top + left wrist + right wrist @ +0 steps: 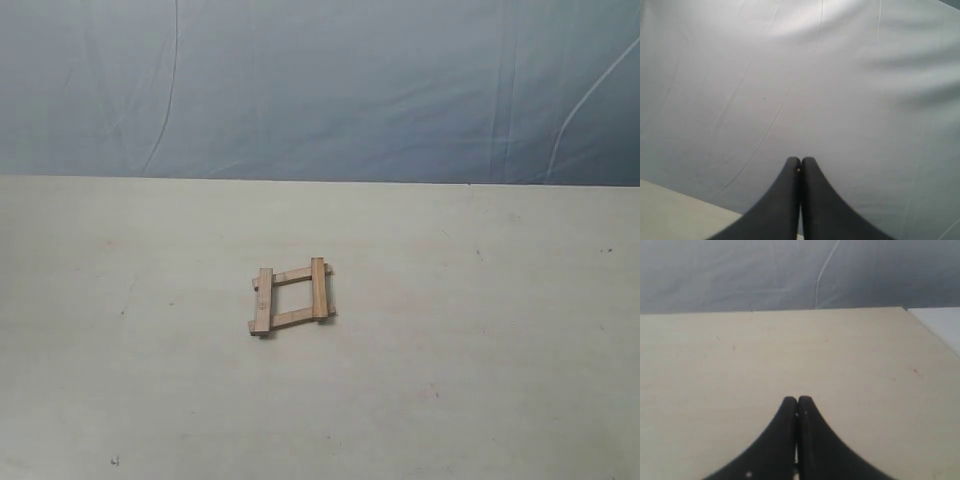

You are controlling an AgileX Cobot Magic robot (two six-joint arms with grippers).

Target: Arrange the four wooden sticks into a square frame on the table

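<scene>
The four wooden sticks lie as a small square frame (pixel 291 297) near the middle of the pale table (pixel 480 330) in the exterior view. Two sticks, one at the left (pixel 263 300) and one at the right (pixel 318 288), rest across the ends of the other two (pixel 293 274). Neither arm shows in that view. My left gripper (pixel 800 161) is shut with nothing in it, facing the backdrop sheet. My right gripper (pixel 797 400) is shut and empty above bare table. The frame is out of sight in both wrist views.
A blue-grey wrinkled backdrop sheet (pixel 320 90) hangs behind the table's far edge. In the right wrist view the table (pixel 715 370) ends at a corner, with a white surface (pixel 940 325) beyond it. A strip of table (pixel 670 212) shows in the left wrist view.
</scene>
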